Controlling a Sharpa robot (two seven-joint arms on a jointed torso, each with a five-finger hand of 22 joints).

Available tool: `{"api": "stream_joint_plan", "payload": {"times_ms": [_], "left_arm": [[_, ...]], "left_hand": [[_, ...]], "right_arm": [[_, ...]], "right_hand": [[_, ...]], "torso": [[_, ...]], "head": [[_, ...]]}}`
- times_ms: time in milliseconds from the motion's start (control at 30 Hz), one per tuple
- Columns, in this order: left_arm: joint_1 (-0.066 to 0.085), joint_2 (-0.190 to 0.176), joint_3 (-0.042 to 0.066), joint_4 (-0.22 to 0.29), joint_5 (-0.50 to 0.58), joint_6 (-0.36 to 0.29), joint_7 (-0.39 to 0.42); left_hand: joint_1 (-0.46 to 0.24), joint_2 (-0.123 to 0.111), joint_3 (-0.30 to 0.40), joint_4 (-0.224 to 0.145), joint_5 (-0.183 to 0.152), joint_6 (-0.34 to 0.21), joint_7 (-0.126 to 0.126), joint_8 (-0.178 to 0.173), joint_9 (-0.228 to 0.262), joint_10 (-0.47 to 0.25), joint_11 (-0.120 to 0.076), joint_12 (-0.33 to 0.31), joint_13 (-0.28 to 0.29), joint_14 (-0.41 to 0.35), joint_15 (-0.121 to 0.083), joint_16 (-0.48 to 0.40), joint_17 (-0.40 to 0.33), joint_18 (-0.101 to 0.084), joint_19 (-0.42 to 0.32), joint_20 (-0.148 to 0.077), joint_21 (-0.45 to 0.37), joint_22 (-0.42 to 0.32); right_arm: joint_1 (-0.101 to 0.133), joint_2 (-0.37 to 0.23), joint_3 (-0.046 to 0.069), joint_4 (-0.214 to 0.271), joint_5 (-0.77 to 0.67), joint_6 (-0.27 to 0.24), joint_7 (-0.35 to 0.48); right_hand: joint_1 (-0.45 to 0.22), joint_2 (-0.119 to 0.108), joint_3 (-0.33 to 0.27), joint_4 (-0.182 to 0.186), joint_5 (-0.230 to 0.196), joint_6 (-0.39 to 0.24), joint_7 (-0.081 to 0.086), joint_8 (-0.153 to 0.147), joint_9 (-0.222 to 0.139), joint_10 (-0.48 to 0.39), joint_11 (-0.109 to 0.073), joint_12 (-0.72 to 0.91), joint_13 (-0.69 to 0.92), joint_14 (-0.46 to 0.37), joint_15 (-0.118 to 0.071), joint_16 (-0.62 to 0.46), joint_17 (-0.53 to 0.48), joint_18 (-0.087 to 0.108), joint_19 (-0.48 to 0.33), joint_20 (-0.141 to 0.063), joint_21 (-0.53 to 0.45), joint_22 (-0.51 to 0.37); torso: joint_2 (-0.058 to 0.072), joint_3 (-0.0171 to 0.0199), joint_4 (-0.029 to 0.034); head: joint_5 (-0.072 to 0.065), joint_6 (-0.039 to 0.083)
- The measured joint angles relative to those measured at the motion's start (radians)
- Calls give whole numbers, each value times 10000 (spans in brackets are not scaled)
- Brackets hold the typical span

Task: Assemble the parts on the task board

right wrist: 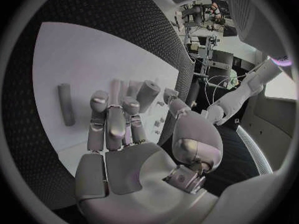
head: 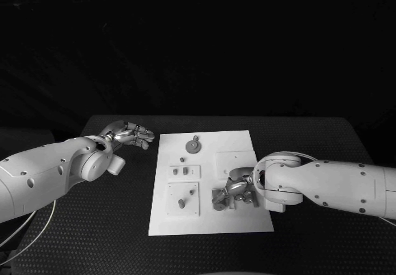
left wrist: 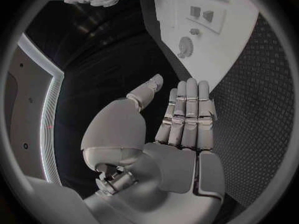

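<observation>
- Two white arms reached over the black counter [head: 99, 229], one from each side of the white task board [head: 210, 220].
- Left hand [head: 130, 135] hovered over the counter just beside the board's far left corner, off the board; in the left wrist view its fingers [left wrist: 187, 114] lay straight and side by side, holding nothing.
- Right hand [head: 235, 192] was low over the board's near right part, fingers curled down among small grey parts; whether it pinched one, I could not tell.
- In the right wrist view, a grey cylinder part [right wrist: 147, 95] stood just past the fingertips [right wrist: 99, 100], and a slim pin [right wrist: 65, 111] lay flat on the board, apart from the hand.
- Gear-shaped part [head: 193, 145] lay on the board's far end, well apart from both hands.
</observation>
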Motion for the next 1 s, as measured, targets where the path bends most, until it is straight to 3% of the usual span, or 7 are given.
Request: {"api": "stream_joint_plan", "payload": {"times_ms": [267, 567, 700, 767, 900, 1000], "left_arm": [[0, 4, 0, -9, 1, 1, 0], [0, 10, 0, -11, 1, 4, -1], [0, 10, -1, -11, 1, 5, -1], [0, 10, -1, -11, 1, 7, -1], [0, 10, -1, -14, 3, 24, -1], [0, 8, -1, -14, 6, 51, -5]], "left_hand": [[0, 0, 28, 28, 0, 0, 0, 0, 0, 0, 0, 0, 0, 0, 0, 0, 9, 0, 0, 0, 0, 8], [0, 0, 28, 28, 0, 0, 0, 0, 0, 0, 0, 0, 0, 0, 0, 0, 8, 0, 0, 0, 0, 8], [0, 0, 28, 28, 0, 0, 0, 0, 0, 0, 0, 0, 0, 0, 0, -3, 18, 0, 0, 0, 0, 8], [-38, 38, 28, 28, 0, 0, 0, 0, 0, 0, 0, 0, -5, 0, 0, -39, 18, 0, 0, 0, 0, 7], [-38, 38, 28, 28, 0, 0, 0, 0, 0, 0, 0, 0, -9, 0, 0, -39, 28, 1, 0, 0, -38, 17], [-38, 38, 28, 28, 0, 0, 0, 0, 0, 0, 0, 0, -8, 0, 0, -39, 27, 1, 0, 0, -38, 16]], "right_arm": [[-7, -69, -8, 124, -165, 369, 165], [-8, -59, -8, 110, -334, 542, 282], [-7, -54, -8, 96, -421, 546, 302], [-7, -54, -7, 76, -462, 537, 307], [-5, -49, -4, 8, -477, 520, 305], [-4, -47, -2, -40, -438, 509, 299]], "right_hand": [[433, 433, -273, -1008, 0, -1, 0, 2, 42, 1, 0, 0, 0, -11, 11, 0, 1, 0, -14, 14, 0, 0], [673, 613, -392, -1346, 0, 46, -43, 2, 42, 3, 2, 0, -14, -12, 13, 0, -4, 0, -13, 15, 0, 0], [919, 1062, -458, -1517, 0, 99, -95, 42, 51, 27, -20, 0, -28, 29, -26, 0, 37, 0, -11, 18, 1, 0], [930, 1535, -510, -1555, 0, 151, -146, 56, 52, 79, -70, 0, -49, 93, -59, 0, 89, 0, 27, 55, 1, 0], [949, 2251, -663, -1580, 0, 251, -169, 59, 63, 135, -122, 0, -73, 207, -79, 0, 189, 5, 42, 69, 1, 0], [997, 2402, -739, -1568, 0, 322, -138, 61, 65, 157, -143, 0, -83, 281, -129, 0, 262, 92, 42, 69, 2, 0]], "torso": [[-1, 3, -3], [-1, 3, -5], [-1, 3, -4], [-1, 3, -4], [-1, -3, -3], [0, -2, -1]], "head": [[11, -9], [8, -2], [2, -2], [1, -2], [1, -10], [1, -15]]}}
